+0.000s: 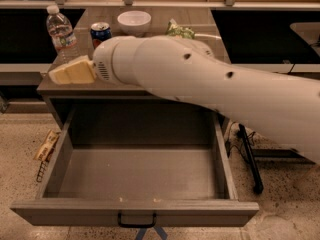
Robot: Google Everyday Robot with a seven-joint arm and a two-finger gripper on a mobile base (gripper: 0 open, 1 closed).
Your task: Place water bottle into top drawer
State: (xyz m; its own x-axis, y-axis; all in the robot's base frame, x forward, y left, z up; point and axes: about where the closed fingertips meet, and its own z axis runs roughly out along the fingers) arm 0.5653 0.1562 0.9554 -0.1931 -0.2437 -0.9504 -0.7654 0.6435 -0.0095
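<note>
The water bottle (60, 31) stands upright at the upper left of the frame, on the left end of the worktop (165, 18); a blue soda can (100, 33) is just right of it, then a white bowl (134, 21) and a green packet (180, 32); the white arm (215, 86) reaches in from the right edge; its cream end effector (70, 72) points left, just below the bottle in the frame, over the worktop's front left edge; it is fully open, but whether it touches the bottle cannot be told; the top drawer (135, 213) stands pulled out across the lower half, with its black handle (136, 222) at bottom centre.
</note>
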